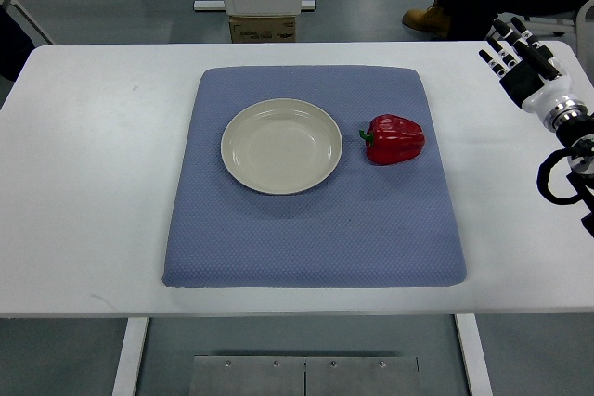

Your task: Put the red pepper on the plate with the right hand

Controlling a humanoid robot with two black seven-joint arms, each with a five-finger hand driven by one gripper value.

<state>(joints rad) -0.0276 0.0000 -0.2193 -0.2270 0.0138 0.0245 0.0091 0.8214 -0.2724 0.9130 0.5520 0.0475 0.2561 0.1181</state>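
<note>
White table (93, 183), blue mat (306, 238): the pepper (395, 139) lies on its side just right of the empty plate (282, 146). The right hand (524, 67) hovers well apart, fingers extended, holding nothing. Glossy, light, firm-looking, the pepper probably wants a grip across its broad body.

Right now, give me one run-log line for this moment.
right hand: open, at table's far right edge | pepper: on mat, right of plate, untouched | plate: empty | left arm: out of view
</note>
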